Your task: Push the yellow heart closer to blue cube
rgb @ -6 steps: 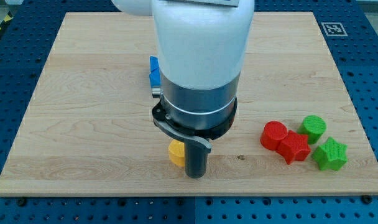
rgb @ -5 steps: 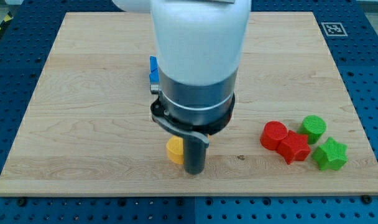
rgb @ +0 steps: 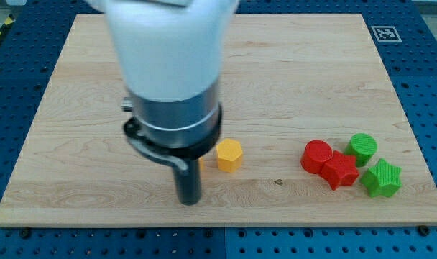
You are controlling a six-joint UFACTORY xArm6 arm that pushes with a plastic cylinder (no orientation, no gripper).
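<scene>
My tip [rgb: 188,202] rests on the wooden board [rgb: 60,108] at the view's lower middle, with the bulky arm above it. A small sliver of a yellow block [rgb: 200,164], probably the yellow heart, shows just right of the rod and is mostly hidden by it. A yellow hexagonal block [rgb: 229,155] sits right of that, in full view. The blue cube does not show; the arm covers where it was.
At the view's right sits a cluster: a red cylinder [rgb: 317,156], a red star-like block [rgb: 341,170], a green cylinder [rgb: 362,147] and a green star-like block [rgb: 382,178]. A marker tag [rgb: 384,33] is at the board's top right corner.
The arm and tip have moved to the view's left. This uncovered the yellow hexagon and covered the blue cube. The yellow heart, before left of the rod, now peeks out at its right.
</scene>
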